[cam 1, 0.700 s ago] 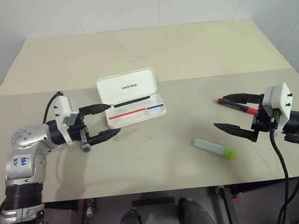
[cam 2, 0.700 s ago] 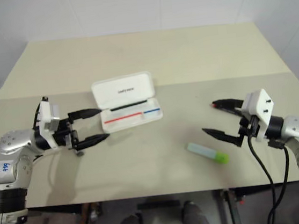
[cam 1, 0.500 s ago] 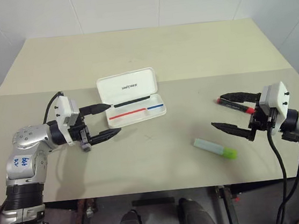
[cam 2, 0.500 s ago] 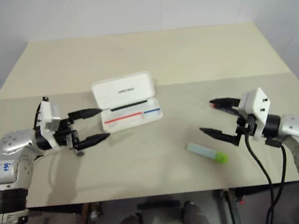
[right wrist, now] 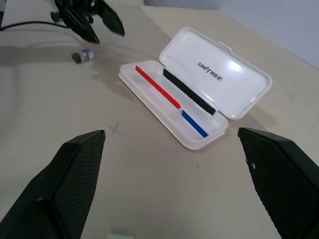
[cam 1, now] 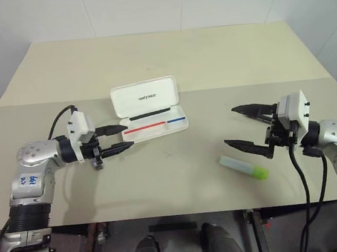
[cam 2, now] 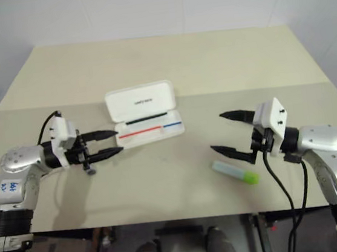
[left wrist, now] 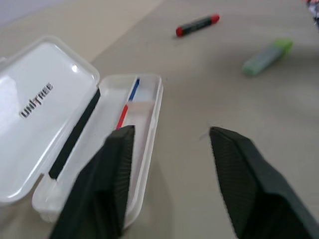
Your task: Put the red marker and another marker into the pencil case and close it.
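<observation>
The white pencil case lies open at the table's centre-left, lid raised, with a red and a blue line in its tray. My left gripper hovers open and empty just left of the tray's front corner. The slim red marker lies on the table to the right; in the head views my right gripper covers it. That gripper is wide open and empty, pointing left. The green-capped marker lies just in front of it. The right wrist view looks across at the case.
The beige table has a seam running across just behind the case. Its front edge passes close below the green-capped marker. Bare tabletop lies between the case and the markers.
My right gripper has swung left over the red marker, hiding it in the head views. My left gripper's fingers have narrowed and shifted slightly toward the case.
</observation>
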You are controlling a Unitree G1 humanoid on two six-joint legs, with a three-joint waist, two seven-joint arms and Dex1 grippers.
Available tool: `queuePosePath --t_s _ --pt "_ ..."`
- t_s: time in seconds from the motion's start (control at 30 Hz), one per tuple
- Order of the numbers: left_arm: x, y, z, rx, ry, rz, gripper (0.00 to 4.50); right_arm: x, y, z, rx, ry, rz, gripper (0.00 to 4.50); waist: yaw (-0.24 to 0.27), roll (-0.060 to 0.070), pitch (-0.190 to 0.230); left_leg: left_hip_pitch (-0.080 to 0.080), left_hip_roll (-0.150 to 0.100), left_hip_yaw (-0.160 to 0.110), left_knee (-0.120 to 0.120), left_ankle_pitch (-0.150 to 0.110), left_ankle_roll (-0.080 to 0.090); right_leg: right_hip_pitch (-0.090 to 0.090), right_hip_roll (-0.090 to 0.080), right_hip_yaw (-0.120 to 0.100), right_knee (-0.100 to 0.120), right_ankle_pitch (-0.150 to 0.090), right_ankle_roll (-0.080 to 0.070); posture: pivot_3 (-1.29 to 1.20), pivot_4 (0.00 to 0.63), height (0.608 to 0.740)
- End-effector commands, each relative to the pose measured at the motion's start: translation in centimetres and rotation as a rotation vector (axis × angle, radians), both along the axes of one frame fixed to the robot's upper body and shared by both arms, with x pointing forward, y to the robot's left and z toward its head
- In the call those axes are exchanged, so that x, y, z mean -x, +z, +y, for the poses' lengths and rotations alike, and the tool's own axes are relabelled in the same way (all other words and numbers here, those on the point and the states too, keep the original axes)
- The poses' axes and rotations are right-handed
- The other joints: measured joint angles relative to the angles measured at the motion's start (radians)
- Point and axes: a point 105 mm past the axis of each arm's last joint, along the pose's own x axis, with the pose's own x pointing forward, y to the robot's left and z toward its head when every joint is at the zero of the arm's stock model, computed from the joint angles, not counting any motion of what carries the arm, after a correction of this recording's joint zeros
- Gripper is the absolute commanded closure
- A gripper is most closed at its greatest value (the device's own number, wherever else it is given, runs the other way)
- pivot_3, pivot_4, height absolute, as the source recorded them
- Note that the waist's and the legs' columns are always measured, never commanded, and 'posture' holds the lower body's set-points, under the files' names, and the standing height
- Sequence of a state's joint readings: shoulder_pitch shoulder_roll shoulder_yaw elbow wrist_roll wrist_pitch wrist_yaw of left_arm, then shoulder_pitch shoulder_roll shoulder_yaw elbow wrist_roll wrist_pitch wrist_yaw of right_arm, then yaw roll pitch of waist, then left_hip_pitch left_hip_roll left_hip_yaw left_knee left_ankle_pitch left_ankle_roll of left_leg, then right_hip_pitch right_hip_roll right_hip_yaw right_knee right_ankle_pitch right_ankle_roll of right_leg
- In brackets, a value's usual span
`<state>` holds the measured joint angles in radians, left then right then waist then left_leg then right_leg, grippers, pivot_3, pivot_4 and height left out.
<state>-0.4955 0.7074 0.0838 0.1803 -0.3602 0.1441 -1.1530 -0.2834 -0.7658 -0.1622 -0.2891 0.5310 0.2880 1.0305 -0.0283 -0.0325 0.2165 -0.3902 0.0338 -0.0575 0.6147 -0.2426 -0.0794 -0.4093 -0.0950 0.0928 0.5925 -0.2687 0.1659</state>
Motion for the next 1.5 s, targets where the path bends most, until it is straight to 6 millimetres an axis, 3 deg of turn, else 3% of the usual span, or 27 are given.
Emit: queuePosePath --t_s 0.03,0.27,0.57,0.77,0.97,1.5 --pt "-0.3 0.3 0.3 -0.050 0.000 -0.044 2.01 0.7 1.6 1.4 -0.020 0.037 -0.072 0.00 0.000 0.000 0.000 0.000 0.000 0.000 0.000 0.000 0.000 0.000 0.000 0.000 0.000 0.000 0.000 0.00 0.150 0.740" --pt "-1.8 -1.0 0.8 -0.196 0.006 -0.047 2.01 1.0 1.5 2.5 -0.080 0.038 -0.101 0.00 0.000 0.000 0.000 0.000 0.000 0.000 0.000 0.000 0.000 0.000 0.000 0.000 0.001 0.000 0.000 0.00 0.150 0.740" --pt "-3.1 -0.1 0.9 -0.281 -0.052 -0.029 2.01 1.2 1.4 3.9 -0.140 0.014 -0.134 0.00 -0.001 0.000 0.000 0.000 0.000 0.000 0.000 0.000 0.000 0.000 0.000 0.000 0.002 0.000 0.000 0.00 0.150 0.740" --pt "-2.8 0.4 0.6 -0.330 -0.148 0.015 2.01 1.3 1.7 4.5 -0.175 -0.012 -0.162 0.00 -0.001 0.000 0.000 0.000 0.000 0.000 0.000 0.000 0.000 0.000 0.000 -0.001 0.002 0.000 0.000 0.00 0.150 0.740" --pt "-2.6 -0.3 1.2 -0.381 -0.167 0.073 2.01 1.3 2.1 4.7 -0.189 -0.028 -0.185 0.00 -0.002 0.000 0.000 0.000 0.000 0.000 0.000 0.000 0.000 -0.001 0.000 -0.001 0.003 0.000 0.000 0.00 0.150 0.740" --pt "-4.1 -1.8 0.3 -0.367 -0.140 0.068 2.01 1.7 2.8 4.9 -0.191 -0.033 -0.200 0.00 -0.002 0.000 0.000 0.000 0.000 -0.001 0.000 0.000 0.000 -0.001 0.000 -0.001 0.003 0.000 0.000 0.00 0.150 0.740"
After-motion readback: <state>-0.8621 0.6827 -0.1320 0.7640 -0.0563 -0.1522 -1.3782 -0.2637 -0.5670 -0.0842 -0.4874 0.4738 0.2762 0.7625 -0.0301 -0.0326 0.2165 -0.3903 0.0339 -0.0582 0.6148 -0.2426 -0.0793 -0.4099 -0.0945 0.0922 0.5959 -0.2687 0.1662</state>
